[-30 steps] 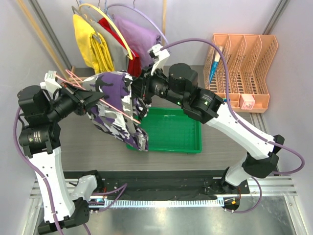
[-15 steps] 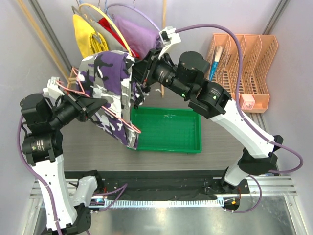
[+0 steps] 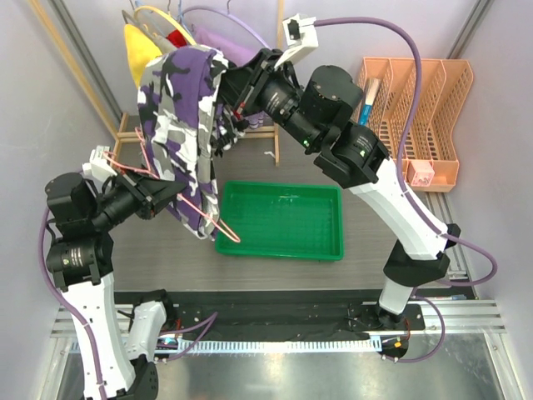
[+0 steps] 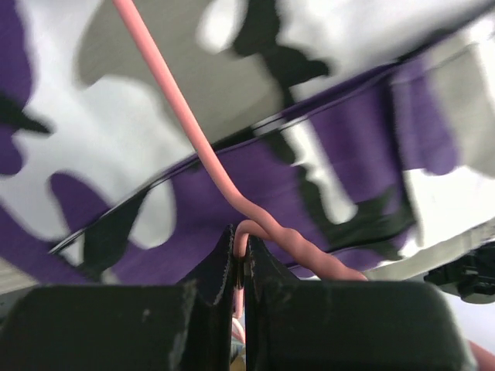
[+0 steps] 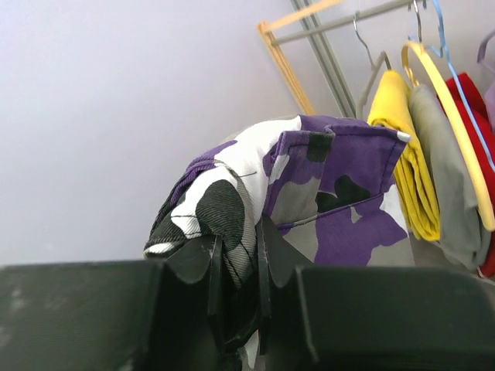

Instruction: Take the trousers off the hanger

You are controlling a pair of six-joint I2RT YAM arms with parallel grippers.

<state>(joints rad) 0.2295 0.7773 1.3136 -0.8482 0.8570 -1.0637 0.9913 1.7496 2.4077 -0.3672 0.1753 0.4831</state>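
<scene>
The right gripper [image 3: 240, 93] is up high and pinches the top of the trousers [image 3: 179, 117] tight between its fingers. The trousers hang down from it in a long fold, in front of the yellow clothes [image 3: 136, 40] on the rack. The left gripper [image 3: 160, 197] is lower and squeezes the pink hanger [image 3: 208, 213] at its twisted neck. The bottom of the trousers hangs behind the hanger's arm. The hanger's tip pokes out over the corner of the green tray [image 3: 287, 223].

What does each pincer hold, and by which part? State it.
Left pincer: the hanger, by its twisted wire bend. Right pincer: the trousers, by a bunched fold of cloth.
</scene>
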